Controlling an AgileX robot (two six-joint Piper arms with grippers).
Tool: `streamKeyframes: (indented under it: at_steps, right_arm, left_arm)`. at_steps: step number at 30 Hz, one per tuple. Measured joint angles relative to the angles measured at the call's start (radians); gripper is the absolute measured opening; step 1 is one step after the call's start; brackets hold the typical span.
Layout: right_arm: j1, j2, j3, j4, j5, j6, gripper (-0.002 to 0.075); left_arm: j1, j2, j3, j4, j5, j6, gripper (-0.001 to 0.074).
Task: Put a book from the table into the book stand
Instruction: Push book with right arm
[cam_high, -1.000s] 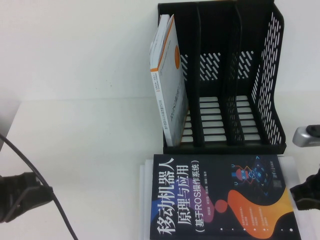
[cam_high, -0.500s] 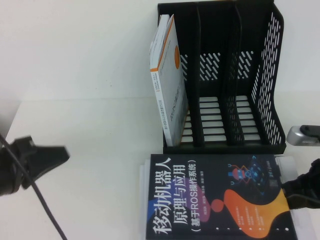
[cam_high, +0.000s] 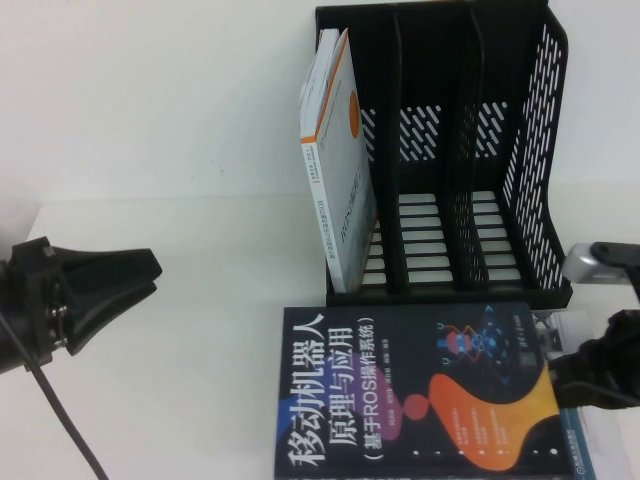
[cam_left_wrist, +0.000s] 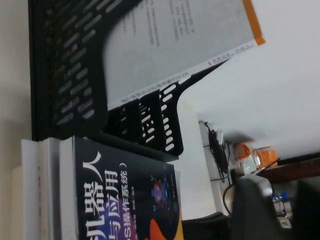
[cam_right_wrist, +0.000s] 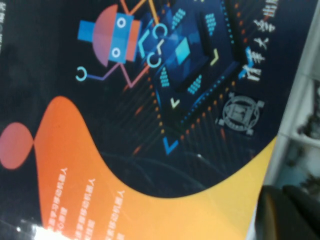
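Observation:
The dark navy book (cam_high: 400, 400) lies cover up on a stack of other books at the front of the white table (cam_high: 200, 230), just before the black book stand (cam_high: 540, 150). It also shows in the left wrist view (cam_left_wrist: 125, 200) and fills the right wrist view (cam_right_wrist: 150, 125). My right gripper (cam_high: 572, 372) is shut and sits against the book's right edge; it shows in the right wrist view (cam_right_wrist: 289, 216). My left gripper (cam_high: 120, 290) is open and empty, left of the book and apart from it; it shows in the left wrist view (cam_left_wrist: 282, 210).
A white book with an orange spine stripe (cam_high: 335, 150) leans in the stand's left slot; the other two slots hold nothing. A white book (cam_high: 590, 440) under the navy one shows at the right. The silver part of my right arm is right of the stand.
The navy book has slid left across the stack with my right gripper following at its right edge. My left gripper has moved right and farther into view, toward the book.

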Motion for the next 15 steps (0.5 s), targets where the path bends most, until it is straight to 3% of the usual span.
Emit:
streamKeyframes:
  at_steps: [4,6,15]
  right_arm:
    - [0.06,0.0,0.0,0.0,-0.046,0.0,-0.0003]
    - [0.094,0.0,0.0,0.002,-0.07,0.0,-0.0003]
    - [0.133,0.043,-0.025,0.014,-0.089,0.0,-0.0003]
  left_arm:
    - [0.0,0.046,0.0,-0.007,0.0,0.032,0.0379]
    - [0.0,0.073,0.0,-0.005,0.0,0.038,0.0442]
    - [0.0,0.243,0.0,0.043,0.0,0.075,0.0497]
